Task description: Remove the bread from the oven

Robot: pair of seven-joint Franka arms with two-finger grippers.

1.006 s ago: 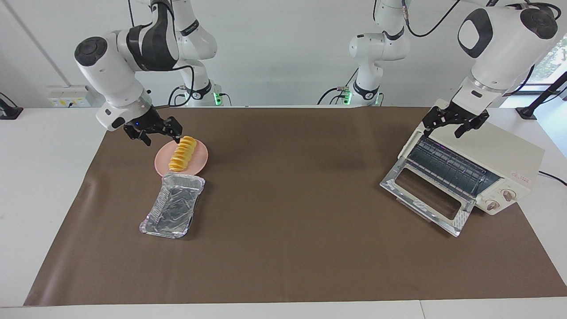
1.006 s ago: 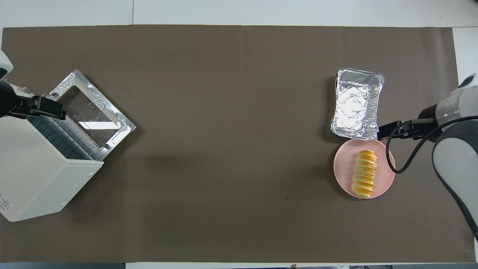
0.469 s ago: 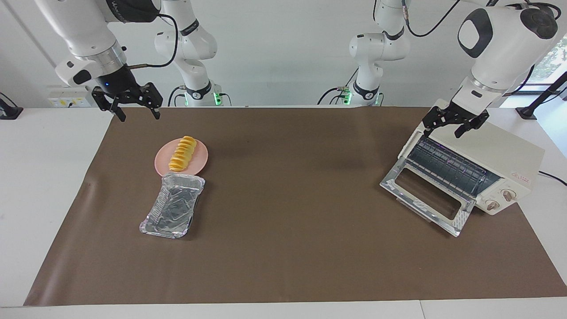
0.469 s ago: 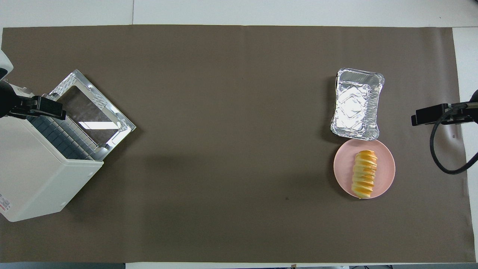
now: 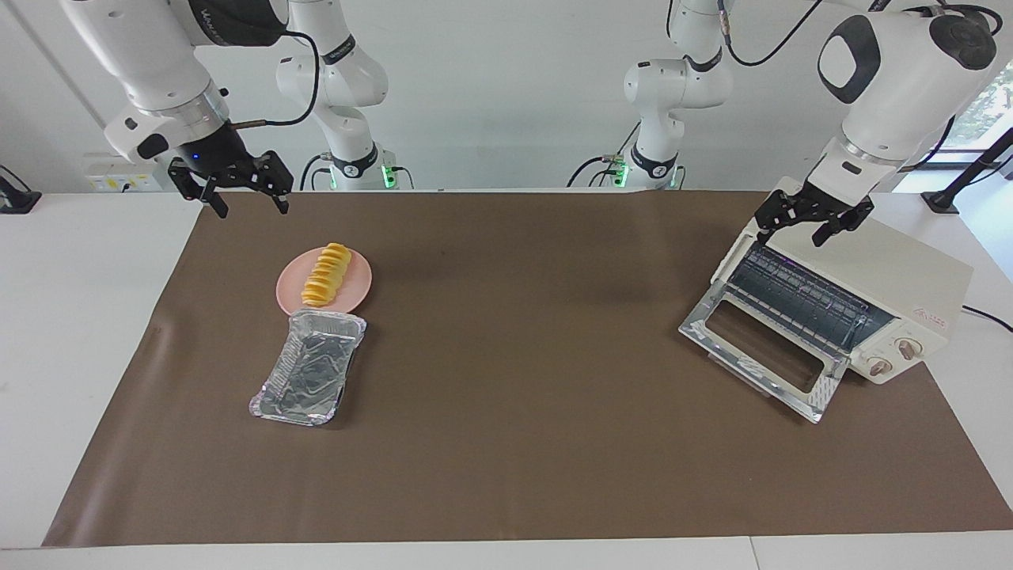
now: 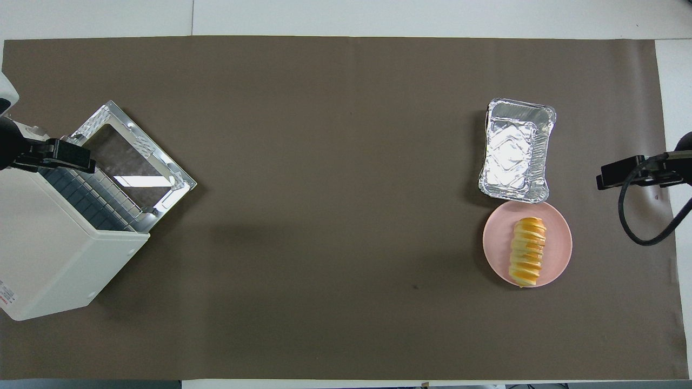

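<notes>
The bread, a ridged yellow-orange loaf, lies on the round pink plate toward the right arm's end of the table. My right gripper hangs open and empty in the air, over the mat's edge beside the plate, apart from the bread. The cream-white oven stands at the left arm's end. Its glass door is folded down and the dark rack is bare. My left gripper waits open over the oven's top front edge.
A crinkled silver foil tray sits empty against the plate, farther from the robots. A brown mat covers the table between the plate and the oven.
The right gripper rose from beside the bread almost straight up, empty; in the last half second it barely shifted. The bread, the plate and the left arm stayed still.
</notes>
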